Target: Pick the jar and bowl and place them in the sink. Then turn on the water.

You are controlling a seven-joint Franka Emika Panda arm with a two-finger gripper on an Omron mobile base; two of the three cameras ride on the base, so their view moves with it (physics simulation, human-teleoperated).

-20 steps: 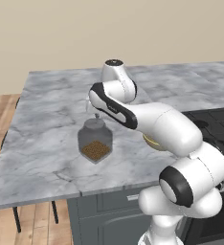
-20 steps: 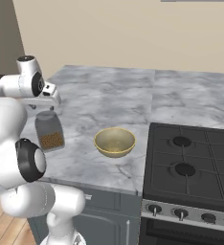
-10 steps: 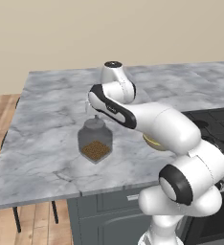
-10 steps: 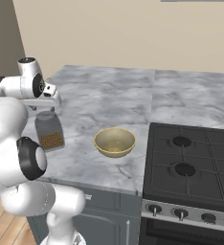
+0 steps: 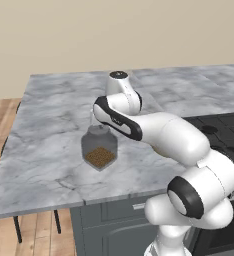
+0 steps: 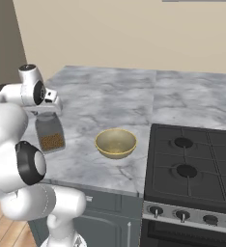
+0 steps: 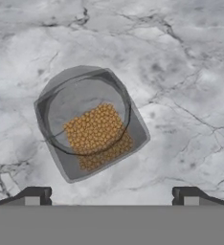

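The clear, faceted glass jar [image 5: 99,148] with an open mouth and brown granules stands upright on the grey-veined marble counter [image 5: 49,115], near its front edge. The two-finger gripper [image 7: 109,194] hangs directly above the jar, its dark tips spread wide with the jar between and beyond them in the hand view; it is open and grasps nothing. Seen from the right base view, the hand sits just over the rim [image 6: 48,116], though whether it touches the rim is hard to judge from this angle. The round, shallow yellowish-tan bowl [image 6: 116,143] rests on the counter well to the jar's right, beside the black gas hob [image 6: 192,169].

The risks from here lie in the descent. In the hand view the jar sits off-centre, left of the midpoint between the tips, so one finger may strike the rim or a shoulder and tip or shove the jar toward the edge. The jar also looks wide against the finger gap, and smooth glass facets could slip if gripped on a corner.
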